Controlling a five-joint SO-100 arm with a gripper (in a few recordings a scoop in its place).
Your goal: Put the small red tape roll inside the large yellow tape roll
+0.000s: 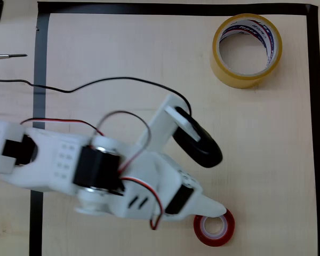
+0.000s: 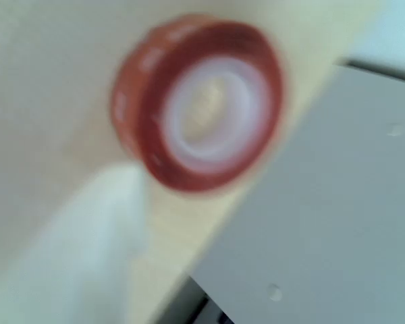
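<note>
The small red tape roll (image 1: 214,228) lies flat on the wooden table near the bottom edge of the overhead view. My gripper (image 1: 216,184) is about half open, its white finger's tip right above the roll's upper rim and its black jaw well up from it. The roll is outside the jaws, not between them. In the blurred wrist view the red tape roll (image 2: 196,101) sits just past the white fingertip (image 2: 125,189). The large yellow tape roll (image 1: 246,50) lies flat at the top right, its hole facing up, far from the gripper.
Black tape (image 1: 313,128) frames the work area on the table. A black cable (image 1: 122,81) runs across the table behind the arm. A screwdriver (image 1: 8,55) lies at the left edge. A grey flat surface (image 2: 324,202) borders the wood in the wrist view.
</note>
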